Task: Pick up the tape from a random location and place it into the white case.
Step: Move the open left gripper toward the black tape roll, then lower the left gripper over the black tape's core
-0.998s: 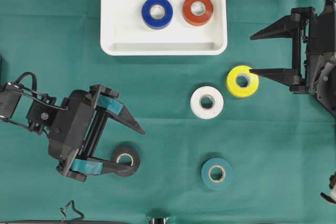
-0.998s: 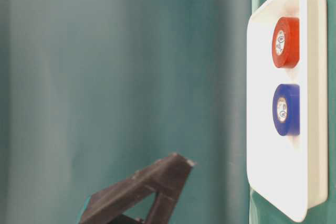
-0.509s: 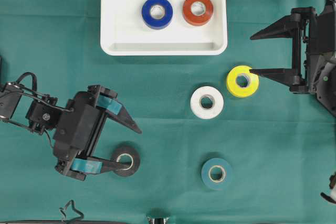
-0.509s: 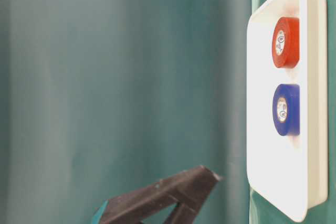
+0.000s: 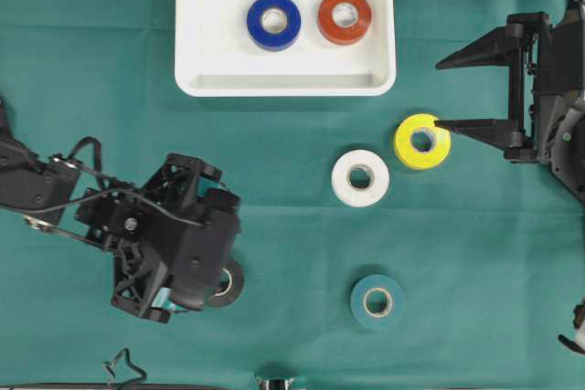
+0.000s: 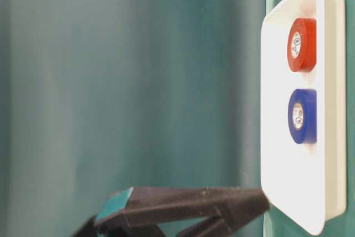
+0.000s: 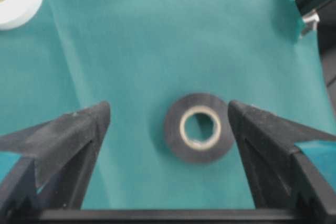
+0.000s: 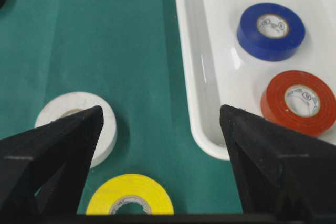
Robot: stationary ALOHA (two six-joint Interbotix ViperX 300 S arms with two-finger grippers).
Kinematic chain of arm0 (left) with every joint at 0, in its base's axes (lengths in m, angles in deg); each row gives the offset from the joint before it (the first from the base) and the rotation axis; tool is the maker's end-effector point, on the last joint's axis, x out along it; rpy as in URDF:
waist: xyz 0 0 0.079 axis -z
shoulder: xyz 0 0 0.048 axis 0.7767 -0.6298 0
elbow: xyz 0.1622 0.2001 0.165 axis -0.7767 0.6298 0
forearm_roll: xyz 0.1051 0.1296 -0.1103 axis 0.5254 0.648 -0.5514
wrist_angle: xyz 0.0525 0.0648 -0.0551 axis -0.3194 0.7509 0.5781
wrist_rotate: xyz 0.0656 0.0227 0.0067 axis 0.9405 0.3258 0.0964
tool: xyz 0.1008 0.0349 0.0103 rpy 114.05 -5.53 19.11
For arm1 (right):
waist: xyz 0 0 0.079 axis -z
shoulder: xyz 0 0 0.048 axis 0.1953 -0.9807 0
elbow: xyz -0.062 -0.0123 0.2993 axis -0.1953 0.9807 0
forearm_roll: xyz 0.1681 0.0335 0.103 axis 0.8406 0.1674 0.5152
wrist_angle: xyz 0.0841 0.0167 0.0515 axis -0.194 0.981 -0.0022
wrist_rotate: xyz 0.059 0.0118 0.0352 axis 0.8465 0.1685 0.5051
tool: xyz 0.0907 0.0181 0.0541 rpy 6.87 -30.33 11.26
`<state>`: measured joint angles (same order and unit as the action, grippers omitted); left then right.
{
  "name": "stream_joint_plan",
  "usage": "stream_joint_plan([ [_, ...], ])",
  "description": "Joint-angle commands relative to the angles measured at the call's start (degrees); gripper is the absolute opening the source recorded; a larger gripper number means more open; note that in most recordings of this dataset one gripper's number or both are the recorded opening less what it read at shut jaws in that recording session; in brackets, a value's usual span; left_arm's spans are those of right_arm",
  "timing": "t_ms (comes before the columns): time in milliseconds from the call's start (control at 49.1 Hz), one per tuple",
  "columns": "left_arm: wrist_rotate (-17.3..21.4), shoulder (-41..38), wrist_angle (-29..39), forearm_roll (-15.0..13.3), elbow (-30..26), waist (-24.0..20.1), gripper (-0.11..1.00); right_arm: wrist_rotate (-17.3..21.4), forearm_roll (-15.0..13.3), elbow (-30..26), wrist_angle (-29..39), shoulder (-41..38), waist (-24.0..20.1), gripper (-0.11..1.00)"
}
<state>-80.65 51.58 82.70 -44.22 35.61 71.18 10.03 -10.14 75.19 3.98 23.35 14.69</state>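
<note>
A black tape roll (image 5: 228, 286) lies flat on the green cloth at the lower left. My left gripper (image 5: 208, 267) points down over it and hides most of it from above. In the left wrist view the gripper (image 7: 168, 111) is open. The black roll (image 7: 199, 128) lies between the fingers, untouched and nearer the right one. The white case (image 5: 285, 86) sits at the top centre. It holds a blue roll (image 5: 273, 22) and a red roll (image 5: 345, 16). My right gripper (image 5: 439, 94) is open and empty, beside a yellow roll (image 5: 421, 142).
A white roll (image 5: 360, 177) and a teal roll (image 5: 377, 302) lie on the cloth right of centre. The right wrist view shows the case wall (image 8: 210, 77), the yellow roll (image 8: 128, 190) and the white roll (image 8: 58, 106). The table-level view shows the left fingers (image 6: 183, 215) left of the case's lower end.
My left gripper has swung from pointing more level to pointing down over the black roll, with the roll now between its open fingers. The right arm has not moved.
</note>
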Motion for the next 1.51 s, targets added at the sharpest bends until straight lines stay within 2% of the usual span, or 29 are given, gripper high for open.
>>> stream_joint_plan([
  [0, 0.1, -0.2, 4.7, 0.2, -4.4, 0.1, 0.95, -0.1, -0.1, -1.6, -0.3, -0.1, 0.0, 0.85],
  [183, 0.2, -1.8, 9.9, 0.5, -7.5, 0.1, 0.95, -0.1, -0.1, -1.6, -0.2, 0.0, 0.0, 0.85],
  [1486, 0.3, -1.8, 9.9, 0.5, -7.2, 0.1, 0.95, -0.1, -0.1, -1.6, 0.2, -0.1, 0.0, 0.85],
])
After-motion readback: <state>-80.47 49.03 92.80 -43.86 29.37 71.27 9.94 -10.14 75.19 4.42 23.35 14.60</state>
